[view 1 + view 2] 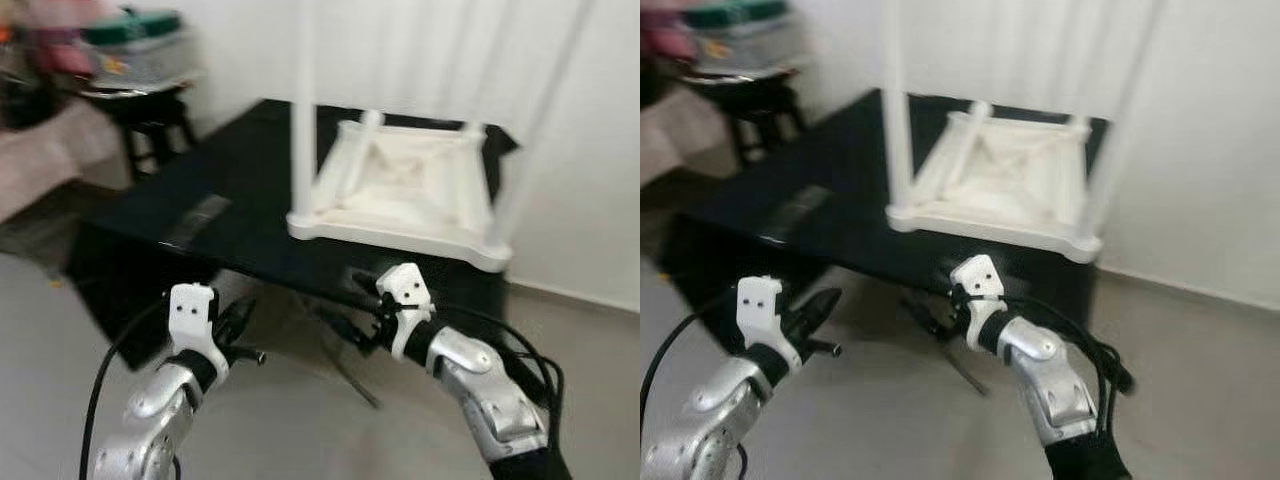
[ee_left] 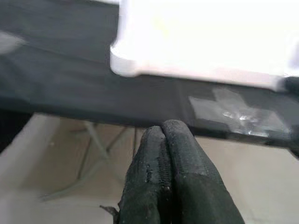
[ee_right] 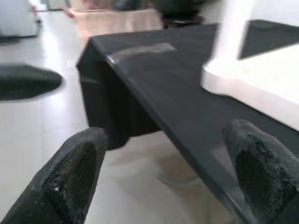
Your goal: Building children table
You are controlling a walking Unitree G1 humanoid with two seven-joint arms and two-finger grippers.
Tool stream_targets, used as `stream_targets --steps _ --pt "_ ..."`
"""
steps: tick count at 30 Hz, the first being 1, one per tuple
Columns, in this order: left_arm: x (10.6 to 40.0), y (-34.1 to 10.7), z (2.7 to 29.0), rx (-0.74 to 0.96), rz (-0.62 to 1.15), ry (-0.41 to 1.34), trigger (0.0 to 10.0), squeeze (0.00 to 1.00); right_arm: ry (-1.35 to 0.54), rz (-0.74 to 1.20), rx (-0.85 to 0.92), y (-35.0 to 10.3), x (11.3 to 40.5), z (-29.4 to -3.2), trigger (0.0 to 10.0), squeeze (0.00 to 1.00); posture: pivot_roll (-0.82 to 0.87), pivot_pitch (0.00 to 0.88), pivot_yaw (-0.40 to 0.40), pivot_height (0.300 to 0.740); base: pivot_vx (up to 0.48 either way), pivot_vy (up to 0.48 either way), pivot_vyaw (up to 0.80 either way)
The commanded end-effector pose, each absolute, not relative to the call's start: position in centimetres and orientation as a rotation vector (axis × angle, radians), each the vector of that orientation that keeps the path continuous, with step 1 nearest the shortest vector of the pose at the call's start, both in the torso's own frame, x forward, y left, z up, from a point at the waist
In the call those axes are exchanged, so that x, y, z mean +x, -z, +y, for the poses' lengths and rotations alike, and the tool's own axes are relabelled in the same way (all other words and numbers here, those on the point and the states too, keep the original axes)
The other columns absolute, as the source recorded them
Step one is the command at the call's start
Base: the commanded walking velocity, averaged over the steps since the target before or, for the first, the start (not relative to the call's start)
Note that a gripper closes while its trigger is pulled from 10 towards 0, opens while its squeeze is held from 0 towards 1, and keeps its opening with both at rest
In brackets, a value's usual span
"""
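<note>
- On black folding table: white children's table, inverted, legs up; judged light, rigid, smooth plastic; best gripped by a leg.
- Left gripper: fingers pressed together, empty; right gripper: fingers spread apart, empty; both held short of the table edge.

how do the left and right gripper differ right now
The left gripper is shut, its fingers pressed together; the right gripper is open, fingers spread wide. The left hangs short of the black table's near edge; the right reaches up to that edge, below the upturned white table. Both are empty.
</note>
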State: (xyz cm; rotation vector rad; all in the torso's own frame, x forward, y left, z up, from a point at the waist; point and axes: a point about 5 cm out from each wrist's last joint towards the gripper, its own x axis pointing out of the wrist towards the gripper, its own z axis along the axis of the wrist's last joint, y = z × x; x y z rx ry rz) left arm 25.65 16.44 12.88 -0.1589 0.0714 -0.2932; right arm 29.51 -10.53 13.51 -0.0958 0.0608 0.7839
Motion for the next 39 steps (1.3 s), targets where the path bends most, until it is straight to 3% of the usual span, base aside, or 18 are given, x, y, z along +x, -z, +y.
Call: stream_targets --steps 1,25,39 --pt "25.69 -12.97 16.03 -0.154 0.068 0.307 10.0 0.0 -0.755 0.057 -0.122 -13.43 29.6 -11.23 10.0 0.0 -0.04 0.02 -0.031 0.74 0.0 -0.465 0.0" --pt "26.21 -12.85 16.15 -0.133 0.078 0.3 10.0 0.0 -0.719 0.056 -0.177 -13.26 29.97 -11.17 10.0 0.0 -0.05 0.028 -0.027 0.74 0.0 -0.465 0.0" --pt "26.35 -12.91 16.05 -0.138 0.082 0.312 10.0 0.0 -0.737 0.074 -0.18 -13.09 30.03 -11.05 10.0 0.0 -0.06 0.031 -0.029 0.74 0.0 -0.463 0.78"
